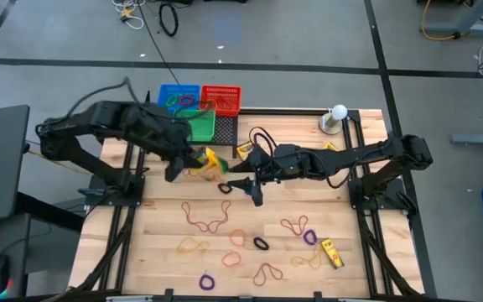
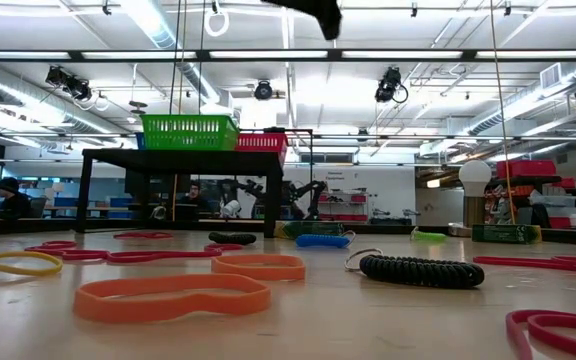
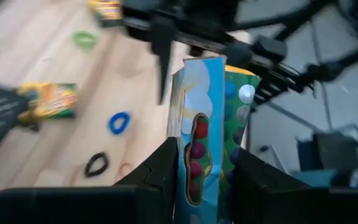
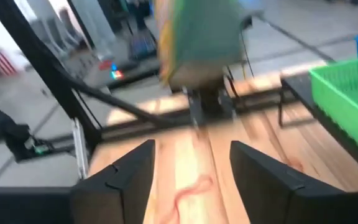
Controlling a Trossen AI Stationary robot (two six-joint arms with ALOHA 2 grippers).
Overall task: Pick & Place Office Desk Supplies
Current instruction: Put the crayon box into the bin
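A crayon box (image 3: 202,106), blue and green with coloured dots on this side and yellow in the high view (image 1: 212,159), hangs above the table's far middle, with my left gripper (image 1: 198,161) (image 3: 204,165) shut on it. My right gripper (image 1: 246,184) (image 4: 191,158) stands open just right of it, fingers toward the box (image 4: 197,43), nothing between them. Another crayon box (image 1: 332,252) lies flat near the front right, and one more (image 3: 50,102) shows on the wood in the left wrist view. Several rubber bands (image 1: 208,220) lie scattered over the near half. My left gripper pinches the crayon box at its near end (image 3: 197,186) between its two fingers (image 3: 165,165), one on each side. The fingers come from the table's left, slanting down. The box juts out beyond the fingertips toward the right arm, lifted clear of the table.
Blue (image 1: 177,96), red (image 1: 222,99) and green (image 1: 198,126) baskets stand on a dark stand at the far edge, behind my left gripper. A white ball on a round base (image 1: 336,117) stands far right. Orange (image 2: 173,297) and pink (image 2: 420,270) bands lie nearest the low camera.
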